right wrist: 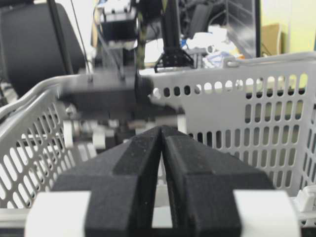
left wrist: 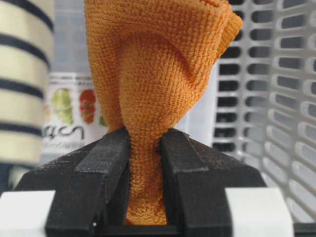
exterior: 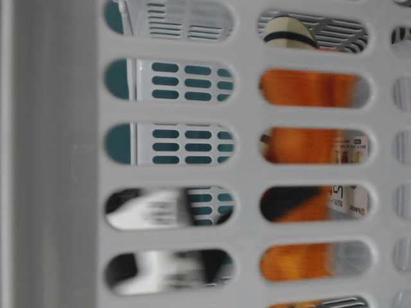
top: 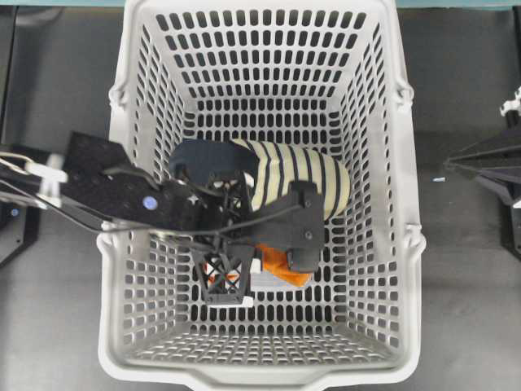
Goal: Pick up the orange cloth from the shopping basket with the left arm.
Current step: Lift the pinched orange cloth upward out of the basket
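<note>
And the grasp is on: in the left wrist view the left gripper (left wrist: 146, 163) has its two black pads pinched tight on a twisted neck of the orange cloth (left wrist: 153, 74), the fabric bunching and fanning out beyond the fingertips. From overhead, the left arm (top: 122, 195) reaches over the near-left wall of the shopping basket (top: 411, 244), its lattice gripper down low inside, with a slice of orange peeking out just beside it on the basket floor side. The striped slipper (top: 301, 183) lies right behind the gripper, close enough to matter (touching or not, I cannot tell from here). A white labelled package (left wrist: 69, 108) sits behind the cloth too. Over on the other side, the right gripper (right wrist: 162, 148) waits outside the basket with its pads pressed together, holding nothing. So the step in hand looks like the lift: the pinch is made, the cloth not yet clear of the basket. The next move calls for a straight rise, keeping the squeeze firm and steering clear of the slipper and the rim.
</note>
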`<action>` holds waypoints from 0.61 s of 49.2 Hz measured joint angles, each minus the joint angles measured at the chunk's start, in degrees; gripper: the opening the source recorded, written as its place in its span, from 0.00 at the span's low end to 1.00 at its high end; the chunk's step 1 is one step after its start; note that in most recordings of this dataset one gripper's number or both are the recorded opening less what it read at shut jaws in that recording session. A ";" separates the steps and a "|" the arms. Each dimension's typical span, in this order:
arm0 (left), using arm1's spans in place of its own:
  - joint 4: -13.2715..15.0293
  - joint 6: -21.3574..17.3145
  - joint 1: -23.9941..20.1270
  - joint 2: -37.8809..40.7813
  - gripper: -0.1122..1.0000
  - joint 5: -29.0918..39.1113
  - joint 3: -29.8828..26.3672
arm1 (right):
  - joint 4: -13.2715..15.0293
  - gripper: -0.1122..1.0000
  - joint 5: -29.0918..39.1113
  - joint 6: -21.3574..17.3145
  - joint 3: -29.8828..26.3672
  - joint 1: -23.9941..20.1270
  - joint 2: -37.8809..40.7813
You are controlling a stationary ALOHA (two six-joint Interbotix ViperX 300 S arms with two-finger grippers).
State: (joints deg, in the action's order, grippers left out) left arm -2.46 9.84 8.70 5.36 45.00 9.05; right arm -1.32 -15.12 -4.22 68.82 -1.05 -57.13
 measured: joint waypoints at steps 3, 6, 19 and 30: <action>0.09 0.09 0.00 -1.05 0.23 2.37 -1.76 | 0.09 0.10 0.00 0.00 0.00 -0.09 -0.09; 0.09 0.09 -0.09 -2.20 0.23 4.66 -3.78 | 0.00 0.10 0.09 0.00 0.00 -0.09 -0.09; 0.09 -0.09 -0.26 -5.71 0.23 17.14 -16.26 | 0.09 0.10 0.09 0.00 0.35 -0.26 -0.09; 0.00 -2.46 -1.05 -5.54 0.23 28.21 -27.60 | 0.00 0.10 0.00 0.00 0.53 -0.35 -0.09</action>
State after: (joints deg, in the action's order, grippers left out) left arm -2.46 7.38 7.65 -0.18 73.21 -18.54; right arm -1.32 -15.12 -4.22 69.35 -1.41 -57.22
